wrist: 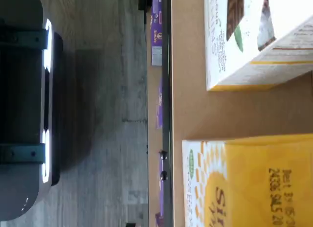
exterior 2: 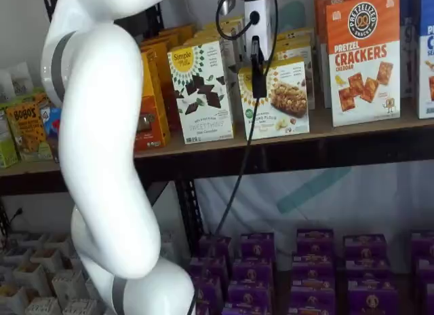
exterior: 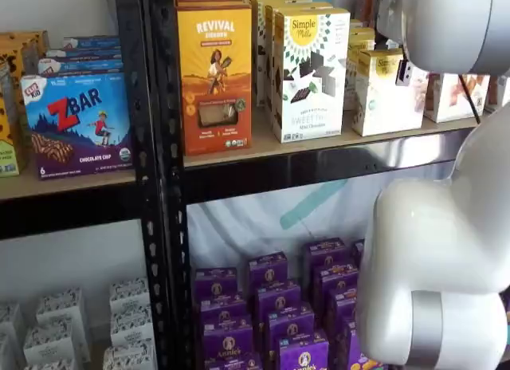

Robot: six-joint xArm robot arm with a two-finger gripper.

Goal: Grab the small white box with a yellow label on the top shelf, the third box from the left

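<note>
wrist view: close above top shelf [wrist: 195, 114] | both shelf views: frontal, share it [exterior: 319, 147] [exterior 2: 305, 135]

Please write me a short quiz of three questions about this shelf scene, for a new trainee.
1. True or false: the small white box stands on the top shelf.
2. Which box is its neighbour there? A) the tall white cookie box B) a purple box C) a blue bar box
3. What colour are the boxes on the lower level?

Key: 1 true; 2 A; 3 purple.
</note>
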